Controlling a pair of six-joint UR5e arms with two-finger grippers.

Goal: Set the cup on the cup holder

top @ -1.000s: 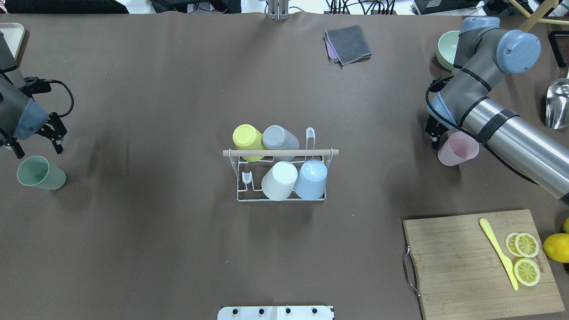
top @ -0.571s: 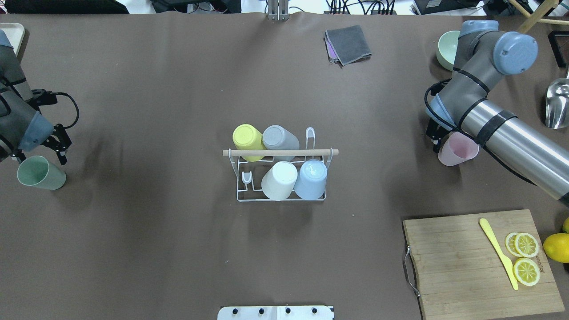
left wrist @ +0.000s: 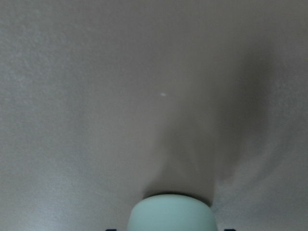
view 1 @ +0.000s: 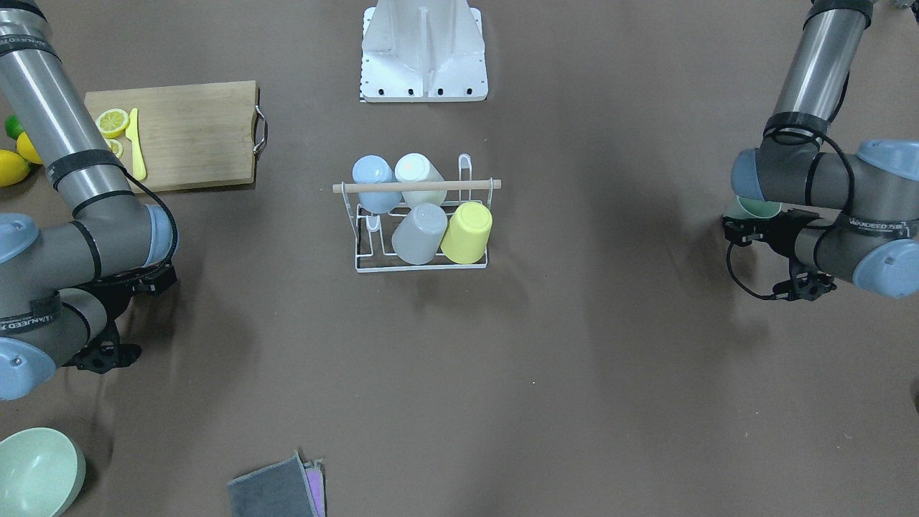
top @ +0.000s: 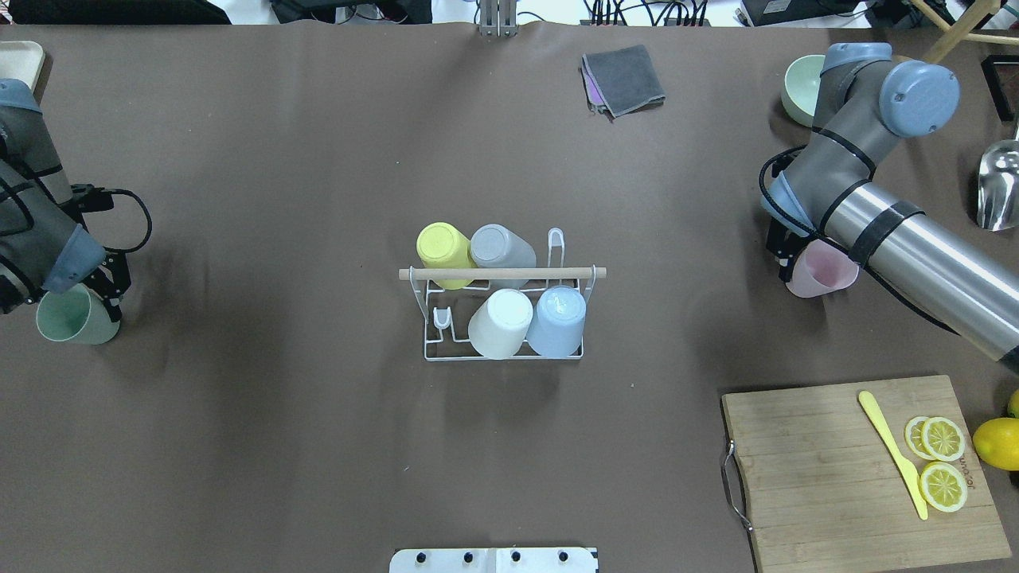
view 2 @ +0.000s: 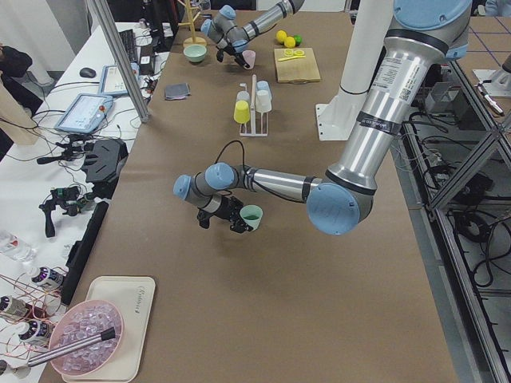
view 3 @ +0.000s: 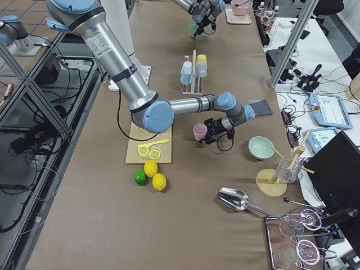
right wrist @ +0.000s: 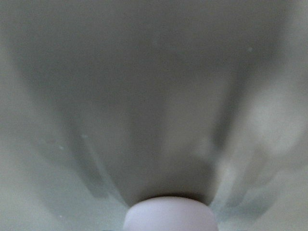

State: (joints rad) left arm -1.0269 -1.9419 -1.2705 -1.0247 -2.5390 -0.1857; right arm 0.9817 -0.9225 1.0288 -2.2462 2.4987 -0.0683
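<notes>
The white wire cup holder (top: 501, 273) with its wooden rod stands mid-table, also in the front view (view 1: 416, 185). It carries yellow, grey, white and blue cups upside down. A green cup (top: 68, 322) stands upright at the far left. My left gripper (top: 77, 309) is open, with its jaws either side of the cup. The left wrist view shows the cup (left wrist: 172, 214) at its bottom edge. A pink cup (top: 821, 274) stands at the right. My right gripper (top: 808, 267) straddles it, looks open, and is mostly hidden under the arm. The right wrist view shows the pink cup (right wrist: 171, 214).
A wooden cutting board (top: 820, 461) with lemon slices and a yellow knife (top: 892, 454) lies front right, with a lemon (top: 997, 442) beside it. A mint bowl (top: 800, 87), a metal scoop (top: 999, 187) and a folded grey cloth (top: 625, 79) lie at the back.
My left gripper has come down and right onto the green cup, which now sits between its jaws. My right arm has shifted slightly closer over the pink cup.
</notes>
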